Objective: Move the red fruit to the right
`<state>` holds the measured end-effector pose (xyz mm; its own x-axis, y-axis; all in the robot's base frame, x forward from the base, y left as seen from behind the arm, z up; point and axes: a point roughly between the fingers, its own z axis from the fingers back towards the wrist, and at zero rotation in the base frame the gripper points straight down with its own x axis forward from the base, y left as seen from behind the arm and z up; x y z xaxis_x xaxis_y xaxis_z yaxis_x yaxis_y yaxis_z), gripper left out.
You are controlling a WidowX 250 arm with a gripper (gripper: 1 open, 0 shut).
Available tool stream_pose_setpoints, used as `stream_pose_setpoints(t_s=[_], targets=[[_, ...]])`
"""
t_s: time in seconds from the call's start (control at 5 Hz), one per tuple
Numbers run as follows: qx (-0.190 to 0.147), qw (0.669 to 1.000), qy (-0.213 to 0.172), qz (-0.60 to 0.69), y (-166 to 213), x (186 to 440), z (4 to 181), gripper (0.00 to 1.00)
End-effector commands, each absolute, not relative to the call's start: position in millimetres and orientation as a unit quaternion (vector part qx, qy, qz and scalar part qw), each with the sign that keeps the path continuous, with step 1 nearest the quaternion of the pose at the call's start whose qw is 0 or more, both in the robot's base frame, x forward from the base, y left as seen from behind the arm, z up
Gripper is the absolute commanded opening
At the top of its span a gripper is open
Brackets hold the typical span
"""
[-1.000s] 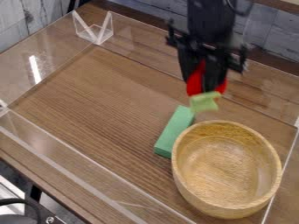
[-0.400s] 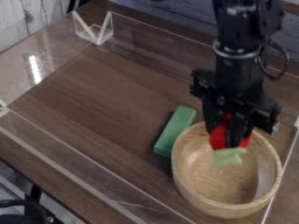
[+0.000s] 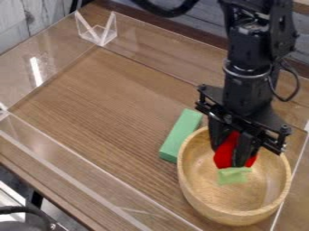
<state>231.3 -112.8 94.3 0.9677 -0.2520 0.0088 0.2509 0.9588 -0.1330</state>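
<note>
One wooden bowl sits on the brown tabletop at the lower right, and it serves as the landmark for everything else. The black hand hangs directly over the bowl, pointing straight down, its fingers closed on the red fruit. The fruit hangs inside the bowl's rim on the upper side, with its pale green leafy cap pointing down into the hollow; whether the cap touches the bowl's inner surface cannot be told. Apart from the fruit hanging in it, the bowl's pale wood interior shows bare. A green rectangular block lies flat on the tabletop just left of the bowl, its near end close against the rim. Clear plastic walls fence the tabletop well to the left of the bowl.
</note>
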Motion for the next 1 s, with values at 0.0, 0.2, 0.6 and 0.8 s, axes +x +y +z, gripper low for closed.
stream_pose_setpoints(t_s=[0.0,0.2,0.6,0.8], targets=[[-0.067,0.991,-0.038,-0.114,-108.4,242.6,124.0,0.0],[-0.062,0.991,-0.049,-0.103,-98.5,249.0,136.4,0.0],[-0.049,0.994,-0.067,-0.073,-58.3,274.3,145.7,0.0],[-0.046,0.995,-0.071,-0.057,-32.0,287.7,143.8,0.0]])
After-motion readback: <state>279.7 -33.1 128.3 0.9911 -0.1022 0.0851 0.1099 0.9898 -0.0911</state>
